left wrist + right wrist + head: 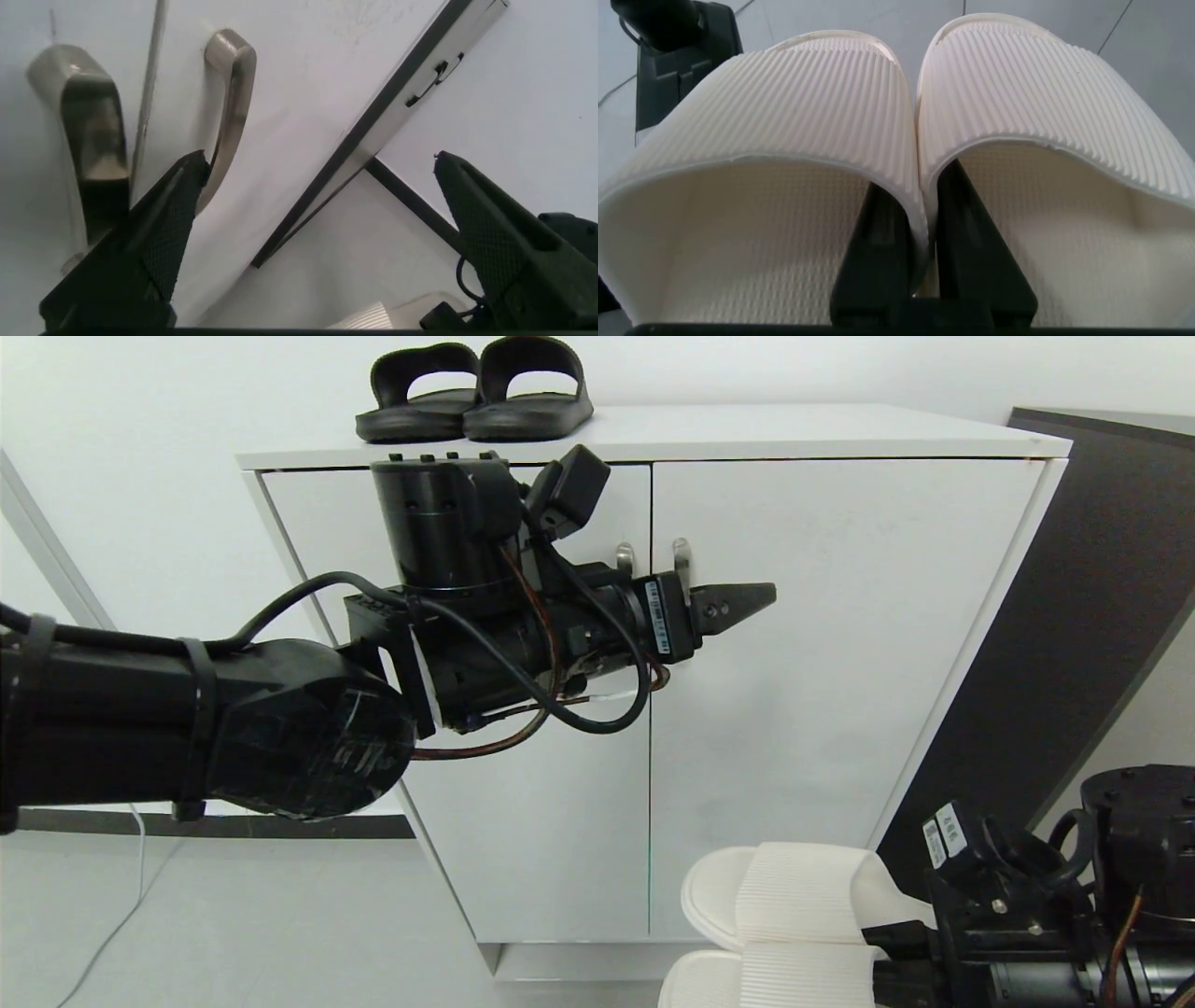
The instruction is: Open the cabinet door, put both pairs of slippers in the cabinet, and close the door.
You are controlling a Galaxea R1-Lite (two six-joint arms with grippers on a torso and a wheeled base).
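Cream slippers (785,103) clamped in our right fingers (878,252), we are holding our left fingers (163,229) apart by the cabinet door handles (231,93).

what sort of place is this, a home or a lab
Probably a home-style entryway, perhaps a mock-up: a white two-door cabinet against a plain wall, black slippers on its top, white slippers low in front.
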